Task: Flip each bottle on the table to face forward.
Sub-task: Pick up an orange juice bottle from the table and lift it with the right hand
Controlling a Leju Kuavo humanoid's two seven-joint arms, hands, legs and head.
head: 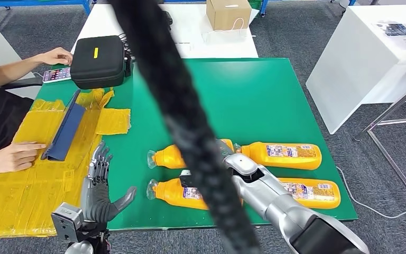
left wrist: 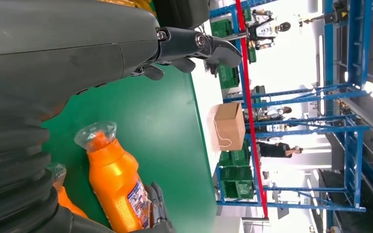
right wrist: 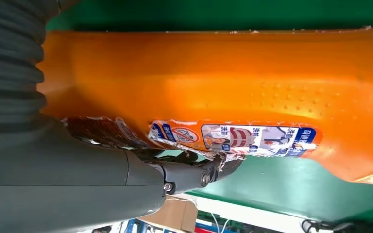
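Green tabletop [head: 275, 100], four orange plastic bottles lying flat; right hand [right wrist: 77, 165] pressed against far-left orange bottle [right wrist: 213, 77], grip unclear. Left hand [head: 99, 193] spread, empty, well left.

You have a green table [head: 275, 100] across the middle of the head view. Four orange bottles lie flat on it in the lower centre of the frame: the upper left bottle [head: 170, 157], the upper right bottle [head: 285, 155], the lower left bottle [head: 177, 192] and the lower right bottle [head: 314, 193]. At the frame's left, yellow sheets [head: 26, 174] cover the surface, with a blue folder [head: 66, 129] on them. At upper left sits a black case [head: 98, 61], a phone [head: 56, 74] just beside it.
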